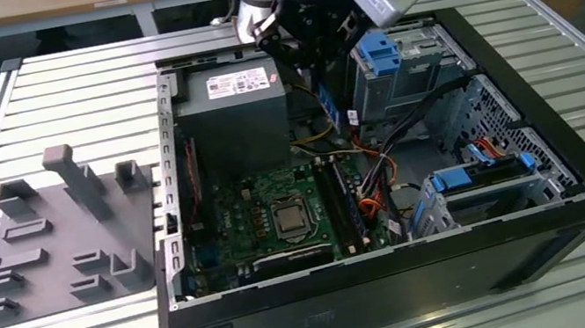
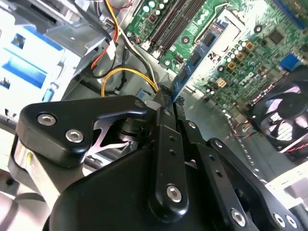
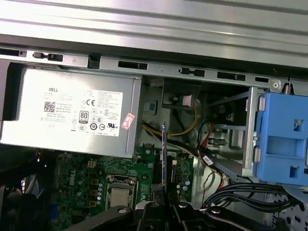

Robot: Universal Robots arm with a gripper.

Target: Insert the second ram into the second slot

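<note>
Ram: thin dark-blue circuit-board stick, held over green motherboard in open black computer case.
Gripper: black two-finger gripper, fingers pinched tight on the stick's end.

Thin dark-blue second ram with small dark chips, hanging lengthwise, one end pinched in the gripper

Open computer case lies beside a grey, perhaps plastic, fixture.

Unit count: one computer case, one power supply, one motherboard, one gripper. Blue drive-bay clips: three. One ram stick is clear of the slots.
</note>
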